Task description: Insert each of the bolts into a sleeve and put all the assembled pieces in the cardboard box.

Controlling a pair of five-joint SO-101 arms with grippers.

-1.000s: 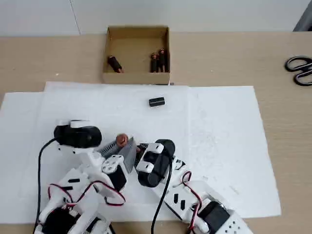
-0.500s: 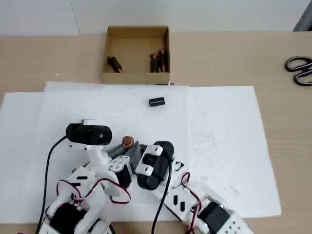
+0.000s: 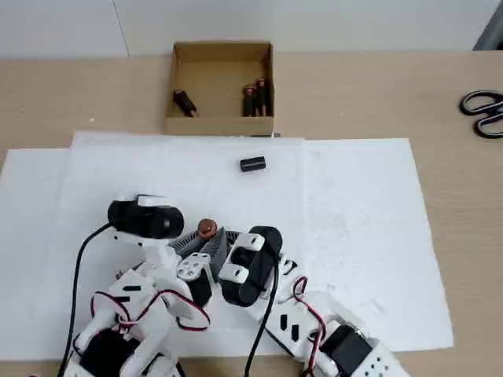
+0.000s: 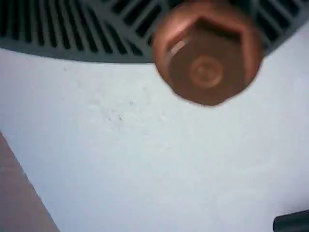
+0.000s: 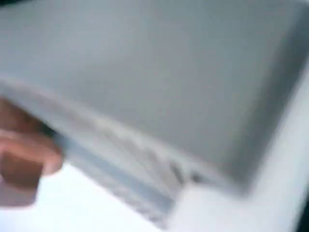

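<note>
A copper bolt (image 3: 207, 228) is held just above the white paper, near the front of the table, with my left gripper (image 3: 203, 233) shut on it. The left wrist view looks straight onto the bolt's hex head (image 4: 207, 53), with a ribbed grey finger (image 4: 72, 29) behind it. My right gripper (image 3: 225, 242) sits right beside the bolt, which shows as a copper blur (image 5: 21, 159) in the right wrist view. A loose black sleeve (image 3: 252, 164) lies on the paper farther back. The cardboard box (image 3: 220, 126) stands behind it, holding assembled pieces (image 3: 256, 98).
White paper (image 3: 354, 220) covers most of the table in front of the box. Scissors (image 3: 482, 112) lie at the far right edge on the bare wood. Both arms crowd the front middle, with red and black cables (image 3: 263, 330) trailing behind them.
My left arm has shifted to the right with the bolt, bringing it closer to the right gripper. The right arm has barely moved.
</note>
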